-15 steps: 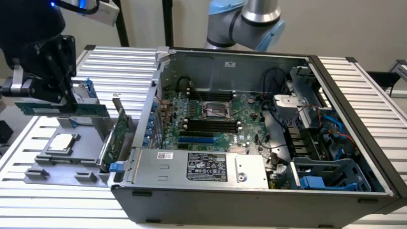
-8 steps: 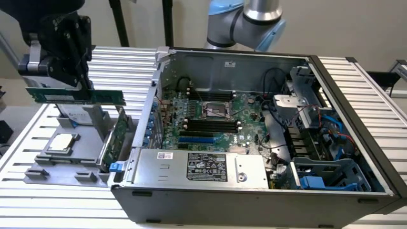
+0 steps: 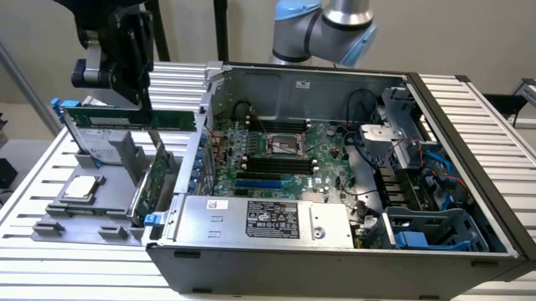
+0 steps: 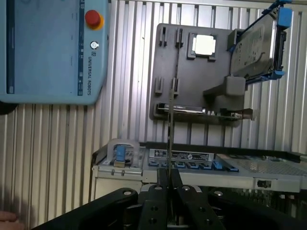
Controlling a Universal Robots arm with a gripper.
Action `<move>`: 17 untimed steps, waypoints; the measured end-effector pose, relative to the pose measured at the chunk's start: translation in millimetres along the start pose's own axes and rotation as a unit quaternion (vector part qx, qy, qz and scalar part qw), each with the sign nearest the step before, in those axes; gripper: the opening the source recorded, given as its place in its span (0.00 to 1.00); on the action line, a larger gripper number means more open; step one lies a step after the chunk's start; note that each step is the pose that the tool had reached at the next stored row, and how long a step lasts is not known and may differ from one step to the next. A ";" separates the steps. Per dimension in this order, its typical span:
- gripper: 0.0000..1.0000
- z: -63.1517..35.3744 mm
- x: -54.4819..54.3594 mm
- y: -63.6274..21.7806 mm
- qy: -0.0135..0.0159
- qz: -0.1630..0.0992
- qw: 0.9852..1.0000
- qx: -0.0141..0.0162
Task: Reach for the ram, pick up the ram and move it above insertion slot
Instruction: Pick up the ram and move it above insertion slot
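The ram [image 3: 125, 118], a long thin green stick, hangs level in the air at the exterior view's left, above the grey holder [image 3: 84, 210] and outside the open computer case. My gripper [image 3: 144, 113] comes down from above and is shut on the stick's upper edge, right of its middle. In the wrist view the ram [image 4: 170, 129] appears edge-on as a thin line running out from between the closed fingers of my gripper [image 4: 169, 176]. The black insertion slots [image 3: 275, 163] lie on the motherboard inside the case, to the right of the held stick and lower.
The grey holder carries a processor chip [image 3: 80, 186], a hard drive [image 3: 94, 145] and a taller green expansion card [image 3: 150, 183]. The case wall [image 3: 205, 125] stands between the ram and the motherboard. A power supply [image 3: 268, 219] sits at the case front. A teach pendant [image 4: 48, 48] lies on the slatted table.
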State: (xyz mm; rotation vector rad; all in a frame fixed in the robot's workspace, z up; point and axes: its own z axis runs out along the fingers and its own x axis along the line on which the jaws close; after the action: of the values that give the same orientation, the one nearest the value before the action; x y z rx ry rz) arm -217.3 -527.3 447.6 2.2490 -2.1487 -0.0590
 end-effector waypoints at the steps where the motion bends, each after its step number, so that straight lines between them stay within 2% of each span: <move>1: 0.14 -0.2 -0.6 -4.0 0.000 0.000 1.000 0.000; 7: 0.14 -1.2 -7.6 -24.5 0.000 0.000 1.000 0.000; 17: 0.14 -2.2 -30.4 -50.5 0.000 0.000 1.000 0.000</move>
State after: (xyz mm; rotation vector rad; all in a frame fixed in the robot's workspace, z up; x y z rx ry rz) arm -168.1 -494.6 447.6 2.2488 -2.1488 -0.0590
